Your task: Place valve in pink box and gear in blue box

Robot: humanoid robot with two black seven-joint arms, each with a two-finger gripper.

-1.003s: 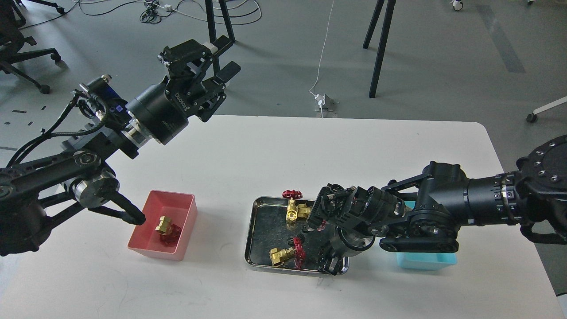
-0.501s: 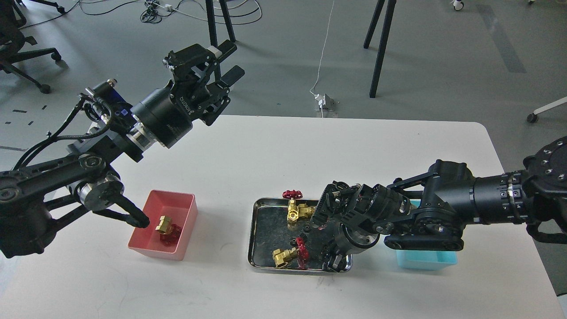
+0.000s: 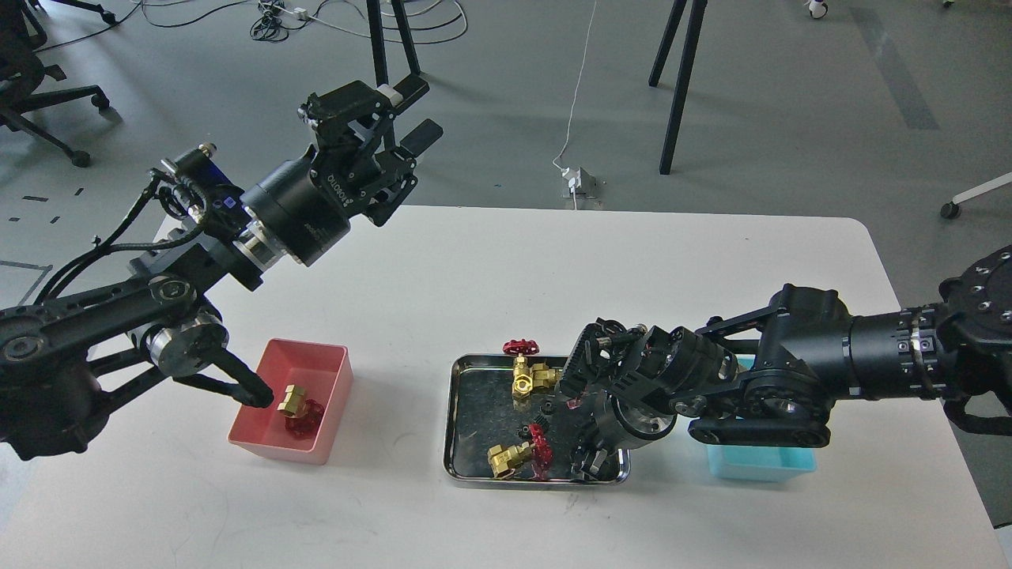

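Observation:
One brass valve (image 3: 296, 405) with a dark red handwheel lies in the pink box (image 3: 265, 442) at the left. Three more valves (image 3: 528, 378) (image 3: 512, 457) lie in the steel tray (image 3: 466, 466) along with tiny black gears (image 3: 544, 408). My right gripper (image 3: 581, 419) hangs over the tray's right part, its fingers spread apart and pointing down, with nothing seen between them. The blue box (image 3: 759, 465) sits right of the tray, mostly hidden under my right arm. My left gripper (image 3: 417, 111) is open and empty, raised high beyond the table's far edge.
The white table (image 3: 474, 276) ends at a rounded far right corner. My left arm's elbow (image 3: 237, 387) reaches to the pink box's left rim. Tripod legs, cables and a chair stand on the floor beyond the table.
My left gripper has drifted a little to the right. My right gripper and the steel tray beneath it have shifted slightly right. The pink box and its valve have not moved.

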